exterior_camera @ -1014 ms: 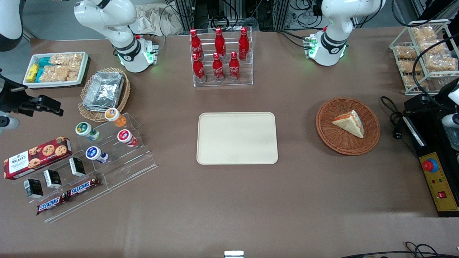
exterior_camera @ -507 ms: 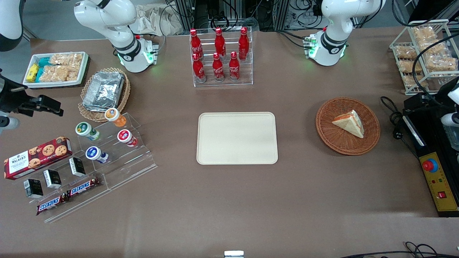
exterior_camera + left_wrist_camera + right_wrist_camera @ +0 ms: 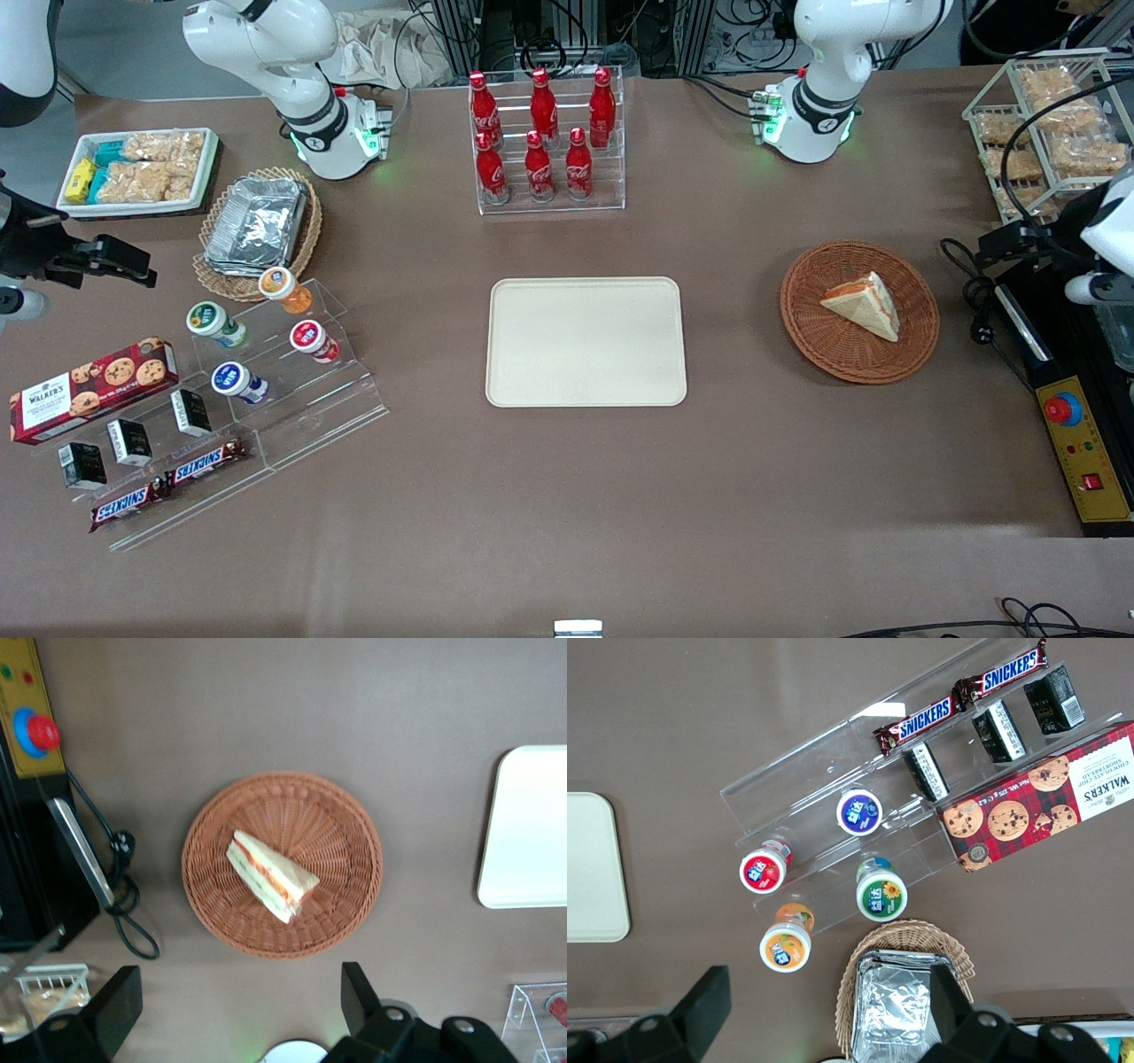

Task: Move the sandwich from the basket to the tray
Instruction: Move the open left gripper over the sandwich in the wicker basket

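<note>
The sandwich [image 3: 864,306], a pale triangular wedge with red and green filling, lies in the round reddish-brown basket [image 3: 824,354]. The cream tray [image 3: 585,341] lies flat at the table's middle with nothing on it. My left gripper [image 3: 997,246] hangs in the air beside the basket, toward the working arm's end of the table, and is open and empty. The left wrist view looks down on the sandwich [image 3: 270,875] in the basket [image 3: 341,819], with the gripper [image 3: 235,1005] well above them, its black fingers [image 3: 359,997] wide apart, and an edge of the tray [image 3: 532,824].
A black and yellow control box with a red button [image 3: 1063,409] and a black cable [image 3: 974,292] lie beside the basket. A wire rack of snacks [image 3: 1054,133] stands near them. A rack of red cola bottles [image 3: 545,142] stands farther from the camera than the tray.
My left arm has moved a little toward the basket and farther from the camera. The sandwich, basket and tray have not moved.
</note>
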`<control>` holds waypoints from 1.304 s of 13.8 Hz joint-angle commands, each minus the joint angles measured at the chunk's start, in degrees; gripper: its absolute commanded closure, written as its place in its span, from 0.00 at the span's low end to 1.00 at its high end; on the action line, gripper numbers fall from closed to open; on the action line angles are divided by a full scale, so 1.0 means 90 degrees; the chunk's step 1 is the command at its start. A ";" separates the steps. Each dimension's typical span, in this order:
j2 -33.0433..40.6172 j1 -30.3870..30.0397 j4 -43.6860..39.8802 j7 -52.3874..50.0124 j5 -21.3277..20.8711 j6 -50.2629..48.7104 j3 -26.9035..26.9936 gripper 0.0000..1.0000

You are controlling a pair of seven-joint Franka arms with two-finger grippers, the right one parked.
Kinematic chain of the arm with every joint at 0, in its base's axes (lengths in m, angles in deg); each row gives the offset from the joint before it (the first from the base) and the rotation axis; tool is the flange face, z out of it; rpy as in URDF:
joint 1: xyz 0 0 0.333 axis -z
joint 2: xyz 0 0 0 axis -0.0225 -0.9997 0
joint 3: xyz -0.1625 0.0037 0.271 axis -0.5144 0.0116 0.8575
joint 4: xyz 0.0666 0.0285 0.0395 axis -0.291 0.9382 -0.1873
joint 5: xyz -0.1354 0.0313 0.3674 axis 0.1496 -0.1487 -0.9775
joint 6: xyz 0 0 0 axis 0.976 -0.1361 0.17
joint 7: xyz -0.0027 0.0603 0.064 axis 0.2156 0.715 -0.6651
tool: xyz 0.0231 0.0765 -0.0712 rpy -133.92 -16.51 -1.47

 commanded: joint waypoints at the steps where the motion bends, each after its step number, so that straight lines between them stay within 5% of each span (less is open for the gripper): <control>1: 0.0716 -0.0071 0.1244 -0.0415 0.0061 0.0658 -0.0032 0.00; 12: 0.0582 -0.0236 0.3269 -0.3619 0.1124 0.2447 0.0192 0.00; 18: -0.0082 -0.0998 0.3680 -0.3933 0.2481 0.3180 0.0193 0.00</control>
